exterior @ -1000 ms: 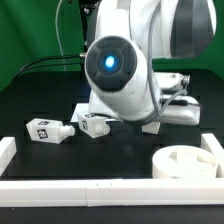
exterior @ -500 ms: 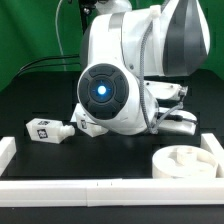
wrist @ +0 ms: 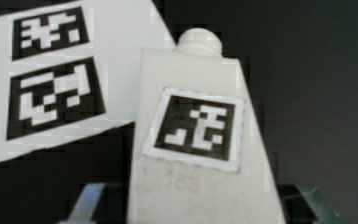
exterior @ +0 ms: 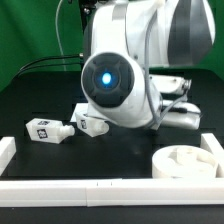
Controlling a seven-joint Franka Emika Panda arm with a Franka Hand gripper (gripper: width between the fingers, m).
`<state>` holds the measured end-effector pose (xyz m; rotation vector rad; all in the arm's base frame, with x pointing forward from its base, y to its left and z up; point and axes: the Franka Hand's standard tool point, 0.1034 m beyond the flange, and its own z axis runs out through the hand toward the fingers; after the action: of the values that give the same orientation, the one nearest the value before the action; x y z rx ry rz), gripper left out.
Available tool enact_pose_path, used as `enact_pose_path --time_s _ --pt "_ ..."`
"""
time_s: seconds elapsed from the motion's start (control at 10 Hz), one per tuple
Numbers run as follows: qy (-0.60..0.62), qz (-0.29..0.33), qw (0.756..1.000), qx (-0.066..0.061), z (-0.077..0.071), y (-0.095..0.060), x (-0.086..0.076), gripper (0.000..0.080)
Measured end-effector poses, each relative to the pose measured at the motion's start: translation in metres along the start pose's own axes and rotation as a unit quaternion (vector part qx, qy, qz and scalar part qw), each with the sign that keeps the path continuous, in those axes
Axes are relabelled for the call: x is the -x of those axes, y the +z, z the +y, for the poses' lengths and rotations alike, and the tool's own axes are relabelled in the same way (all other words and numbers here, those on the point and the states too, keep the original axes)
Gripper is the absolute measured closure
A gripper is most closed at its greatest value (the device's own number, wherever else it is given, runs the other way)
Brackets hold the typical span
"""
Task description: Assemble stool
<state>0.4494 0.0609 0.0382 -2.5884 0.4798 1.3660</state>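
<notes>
Black table (exterior: 30, 100) under a green backdrop (exterior: 25, 30): we see the hand (wrist: 197, 205) clenched on a white blocky plastic leg (wrist: 197, 120) with a square tag, beside the marker board (wrist: 43, 80). A round white disc seat (exterior: 185, 163) lies near the table's front edge, at the exterior view's right.

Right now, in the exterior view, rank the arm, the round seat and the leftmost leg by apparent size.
1. Arm, largest, though the round seat is nearest the camera.
2. Round seat, clearly second.
3. Leftmost leg, smallest.
</notes>
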Motion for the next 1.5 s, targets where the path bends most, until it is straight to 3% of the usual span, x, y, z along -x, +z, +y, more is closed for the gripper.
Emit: enact_pose_path --time_s 0.2,0.4,0.6,0.8,0.9,1.0,1.1,1.3,1.5 --pt "-0.039 0.085 0.996 0.003 -0.012 -0.044 0.014 0.0478" --pt "-0.039 0.149 0.988 -0.003 -0.013 -0.041 0.011 0.0478" --pt "-0.044 0.201 0.978 -0.008 -0.019 -0.05 0.011 0.0476" --pt "-0.104 0.256 0.961 0.03 -0.037 -0.097 0.023 0.0476" --pt "-0.129 0.274 0.952 0.048 -0.047 -0.111 0.034 0.0476" --pt "-0.116 0.326 0.937 0.035 -0.055 -0.113 0.038 0.0476" --pt "-0.12 0.357 0.926 0.03 -0.053 -0.109 0.039 0.0476" --pt "-0.126 0.42 0.899 0.02 -0.058 -0.116 0.033 0.0476" --pt "-0.177 0.473 0.86 0.073 -0.074 -0.141 0.021 0.0476"
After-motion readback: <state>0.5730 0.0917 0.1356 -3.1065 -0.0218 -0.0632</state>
